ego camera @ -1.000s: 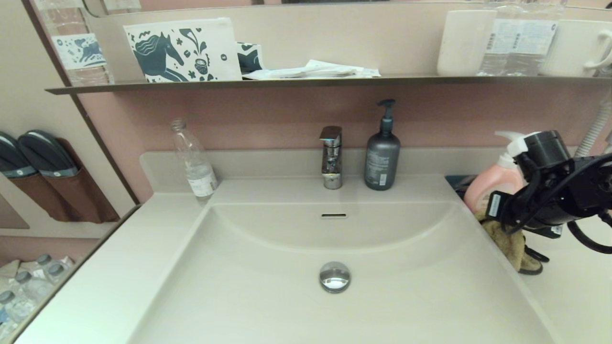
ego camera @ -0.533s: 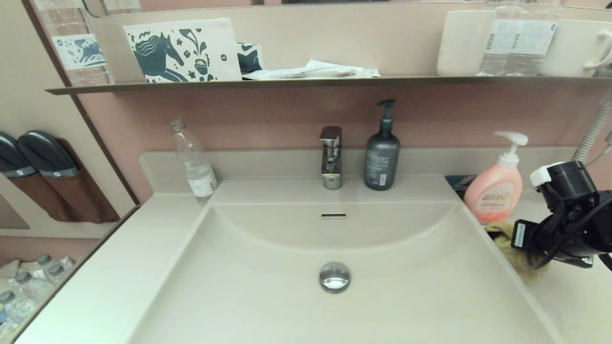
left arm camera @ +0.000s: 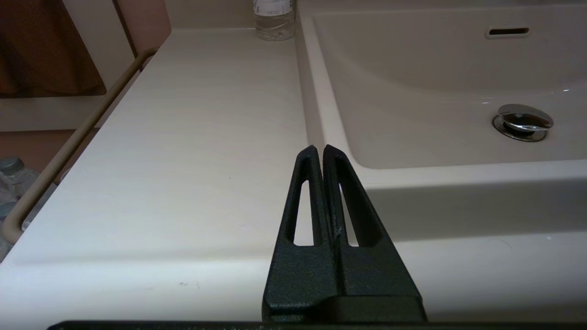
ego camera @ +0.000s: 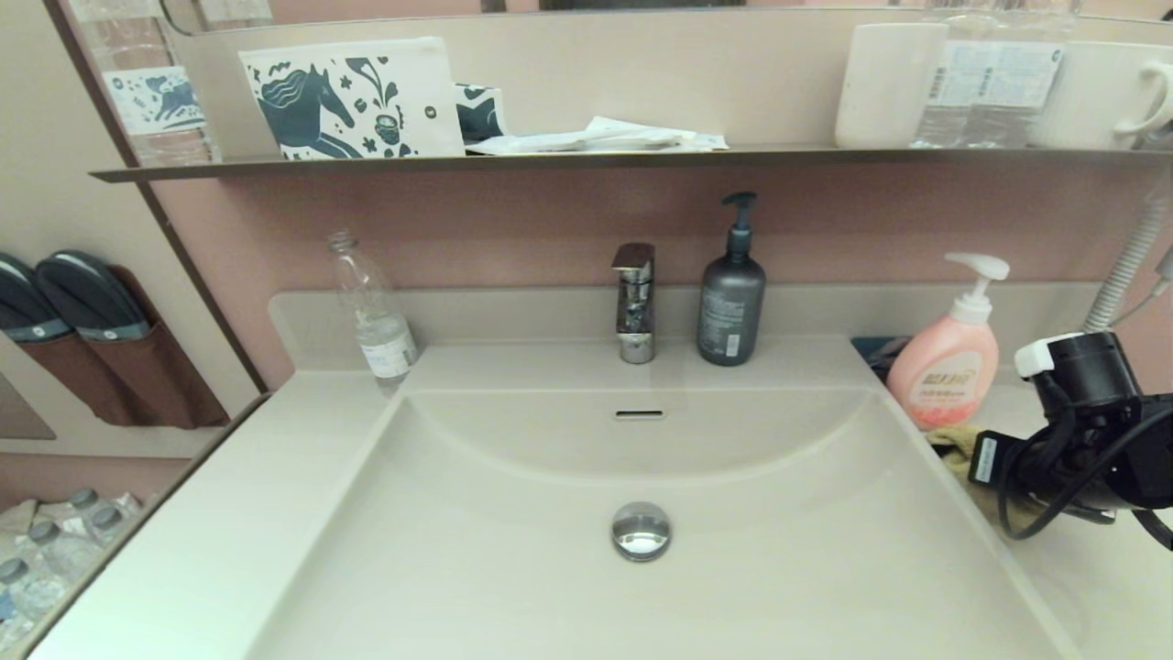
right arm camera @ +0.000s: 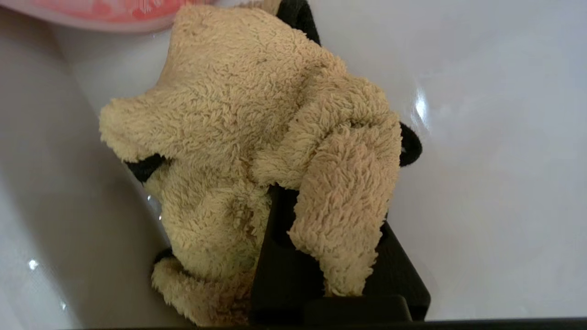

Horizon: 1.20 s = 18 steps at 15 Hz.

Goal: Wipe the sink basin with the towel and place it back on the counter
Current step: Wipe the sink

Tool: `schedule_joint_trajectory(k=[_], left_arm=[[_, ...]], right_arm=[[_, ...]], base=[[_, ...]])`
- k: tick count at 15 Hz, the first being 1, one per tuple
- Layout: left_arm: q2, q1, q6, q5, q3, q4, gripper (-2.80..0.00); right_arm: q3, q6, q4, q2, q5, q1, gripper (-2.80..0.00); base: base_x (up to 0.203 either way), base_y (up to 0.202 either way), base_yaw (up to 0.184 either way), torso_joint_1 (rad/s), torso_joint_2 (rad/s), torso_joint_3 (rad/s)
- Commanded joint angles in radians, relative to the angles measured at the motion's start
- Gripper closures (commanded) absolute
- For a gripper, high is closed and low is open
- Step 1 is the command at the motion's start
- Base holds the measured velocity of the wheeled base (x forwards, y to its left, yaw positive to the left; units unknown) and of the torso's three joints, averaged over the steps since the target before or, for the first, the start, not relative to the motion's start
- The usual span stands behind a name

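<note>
The mustard-yellow towel (ego camera: 953, 447) lies bunched on the counter (ego camera: 1100, 587) right of the sink basin (ego camera: 513, 568), just in front of the pink soap bottle (ego camera: 944, 371). My right gripper (ego camera: 1025, 474) is low over it. In the right wrist view the towel (right arm camera: 247, 114) covers the black fingers (right arm camera: 284, 256), with a fold pinched between them; the gripper is shut on it. The basin's chrome drain plug (ego camera: 641, 530) and overflow slot (ego camera: 640, 414) are bare. My left gripper (left arm camera: 319, 153) is shut and holds nothing, parked over the counter's front left by the basin's corner.
A chrome tap (ego camera: 634, 301) and a grey pump bottle (ego camera: 732, 293) stand behind the basin. A clear plastic bottle (ego camera: 371, 312) stands at the back left. The dark wall shelf (ego camera: 568, 158) above carries a pouch, cups and bottles. A hose (ego camera: 1123, 266) hangs at far right.
My right arm has carried the towel rightward and down, from beside the basin's right rim onto the counter in front of the pink bottle. The left arm has not moved.
</note>
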Motion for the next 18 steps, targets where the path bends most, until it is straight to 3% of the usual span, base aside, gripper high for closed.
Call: schedule_joint_trajectory(k=[1, 6, 12, 18], left_arm=[[0.000, 0.000, 0.000, 0.000, 0.000, 0.000, 0.00], [0.000, 0.000, 0.000, 0.000, 0.000, 0.000, 0.00], [0.000, 0.000, 0.000, 0.000, 0.000, 0.000, 0.00], [0.000, 0.000, 0.000, 0.000, 0.000, 0.000, 0.00]], right_arm=[[-0.002, -0.032, -0.024, 0.033, -0.010, -0.032, 0.00], [-0.019, -0.149, -0.027, 0.022, -0.028, -0.160, 0.00], [-0.019, -0.227, -0.023, -0.014, -0.025, -0.249, 0.00], [0.055, -0.228, -0.004, -0.067, 0.004, -0.241, 0.00]], base=[[0.000, 0.000, 0.000, 0.000, 0.00, 0.000], [0.000, 0.000, 0.000, 0.000, 0.00, 0.000], [0.000, 0.000, 0.000, 0.000, 0.00, 0.000], [0.000, 0.000, 0.000, 0.000, 0.00, 0.000]])
